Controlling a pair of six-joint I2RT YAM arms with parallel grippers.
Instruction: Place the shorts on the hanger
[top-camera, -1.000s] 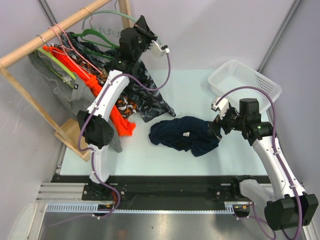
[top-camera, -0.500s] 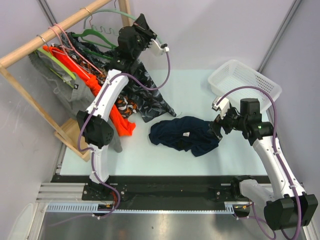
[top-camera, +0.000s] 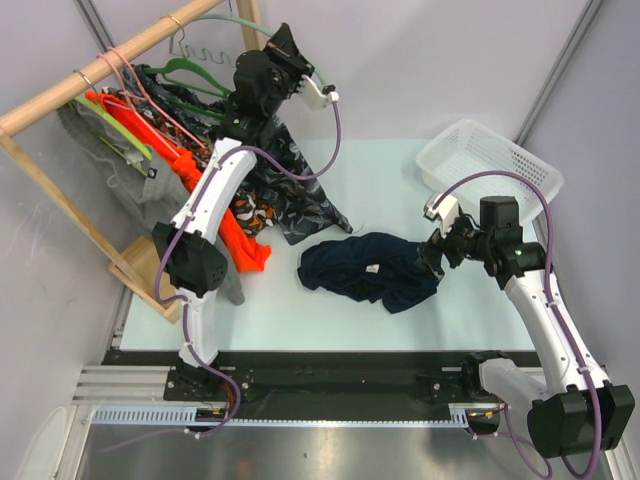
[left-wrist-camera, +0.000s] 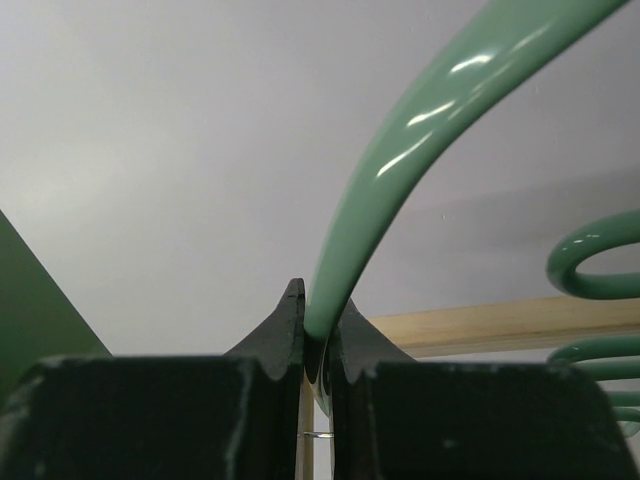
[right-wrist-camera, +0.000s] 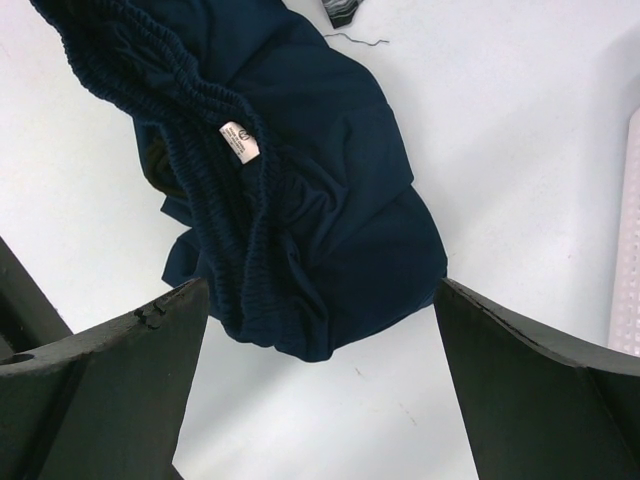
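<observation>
The dark navy shorts (top-camera: 368, 268) lie crumpled on the table's middle, the white label up; in the right wrist view the shorts (right-wrist-camera: 290, 180) lie between and beyond the fingers. My right gripper (top-camera: 434, 256) is open at their right edge, well above the table (right-wrist-camera: 318, 300). The pale mint-green hanger (top-camera: 215, 42) hangs by its wire hook on the wooden rail at the back left. My left gripper (top-camera: 262, 52) is shut on the hanger's right arm, seen close in the left wrist view (left-wrist-camera: 318, 330) with the hanger's tube (left-wrist-camera: 400, 160) pinched between the jaws.
A wooden rack (top-camera: 95, 70) at the left holds pink hangers, a darker green hanger (top-camera: 185, 72), an orange garment (top-camera: 235, 235) and a black-and-grey patterned garment (top-camera: 295, 190). A white basket (top-camera: 490, 165) stands at the back right.
My left gripper has shifted slightly up and left with the hanger. My right arm and the shorts have not moved.
</observation>
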